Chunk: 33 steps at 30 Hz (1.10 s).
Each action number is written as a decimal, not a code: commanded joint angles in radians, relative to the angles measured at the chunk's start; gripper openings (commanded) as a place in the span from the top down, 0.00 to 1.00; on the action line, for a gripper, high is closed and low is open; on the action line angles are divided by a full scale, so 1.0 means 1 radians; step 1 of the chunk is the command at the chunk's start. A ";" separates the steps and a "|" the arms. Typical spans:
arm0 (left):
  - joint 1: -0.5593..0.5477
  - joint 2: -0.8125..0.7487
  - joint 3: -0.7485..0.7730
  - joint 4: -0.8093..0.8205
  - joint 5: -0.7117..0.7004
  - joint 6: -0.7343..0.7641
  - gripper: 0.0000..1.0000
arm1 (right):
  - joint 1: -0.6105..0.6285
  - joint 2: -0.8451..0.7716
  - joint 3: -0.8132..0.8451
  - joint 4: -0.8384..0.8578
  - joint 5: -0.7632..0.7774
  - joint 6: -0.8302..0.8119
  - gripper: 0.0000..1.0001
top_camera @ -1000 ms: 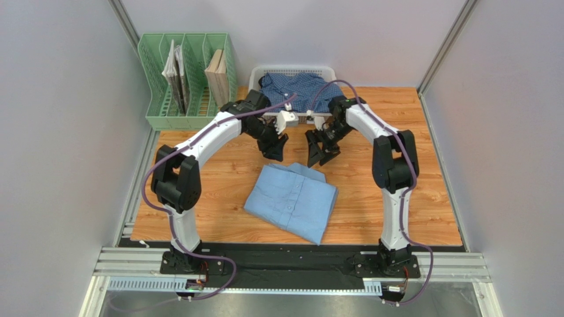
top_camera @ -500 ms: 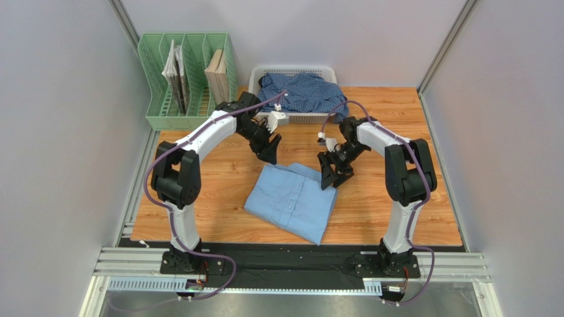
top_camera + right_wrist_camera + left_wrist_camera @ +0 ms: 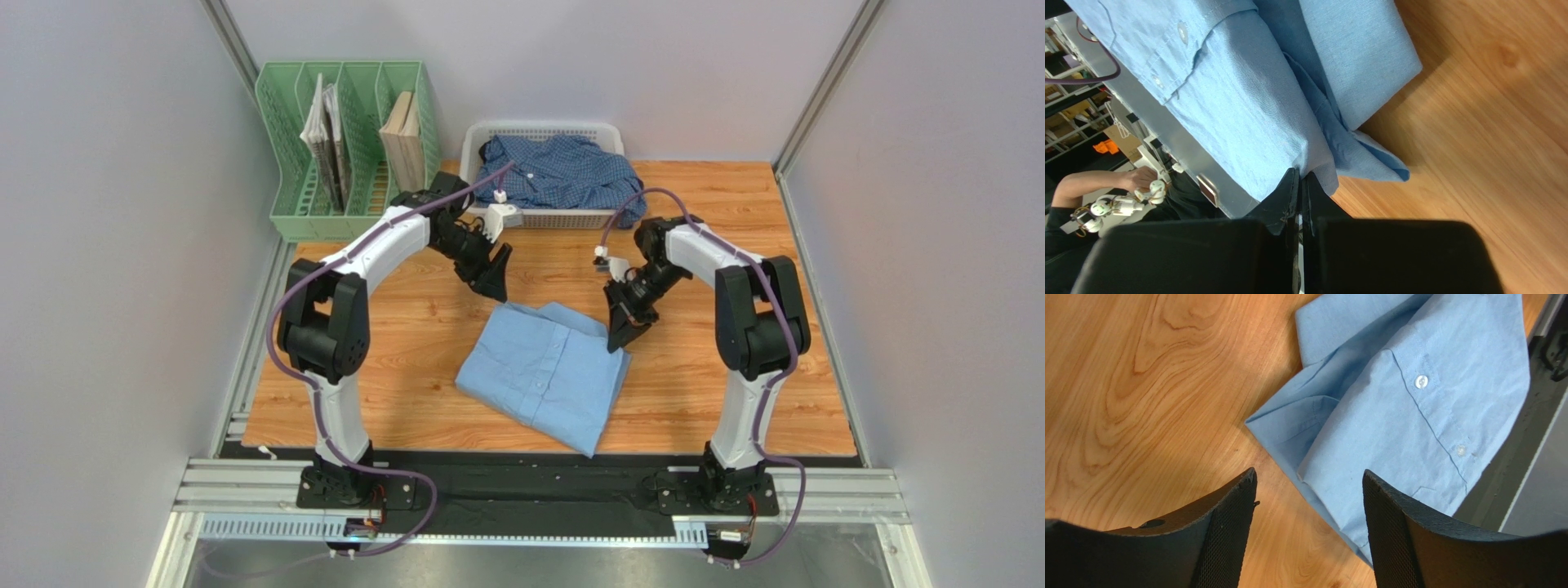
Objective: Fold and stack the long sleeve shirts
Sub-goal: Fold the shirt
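Plain light blue across the sky-blue shirt [image 3: 546, 374] at the middle, dotted with small white buttons. Darker blue in a fine check on the checked shirt [image 3: 558, 169] far back, over a white slotted basket [image 3: 540, 128]. Mint green for the file rack [image 3: 288, 184] far left. Orange-brown wood grain on the table [image 3: 736, 221]. White shells and black joints on the left arm [image 3: 380, 251] and right arm [image 3: 718, 257].

1. Overhead view: the light is bright and even and comes from above. There is no glare, and only soft, faint shadows lie on the counter [image 3: 405, 368].
2. Left wrist view: the light blue shirt [image 3: 1413, 416] is sharp, with weave and buttons clear. My left end effector [image 3: 1309, 474] is dark at the bottom edge, with a pale shadow beside it.
3. Right wrist view: my right end effector [image 3: 1301, 177] is nearly black and featureless. The lower left background is dim and blurred.
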 commanded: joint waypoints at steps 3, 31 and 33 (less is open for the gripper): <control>0.003 0.034 0.028 0.021 0.164 -0.016 0.28 | -0.038 -0.027 0.025 -0.074 0.028 -0.038 1.00; -0.009 -0.090 -0.204 0.170 0.031 -0.053 0.34 | 0.080 0.111 0.255 0.101 0.247 -0.201 0.99; -0.009 -0.045 -0.143 0.122 0.028 -0.036 0.35 | 0.082 0.128 0.248 0.108 0.237 -0.201 0.99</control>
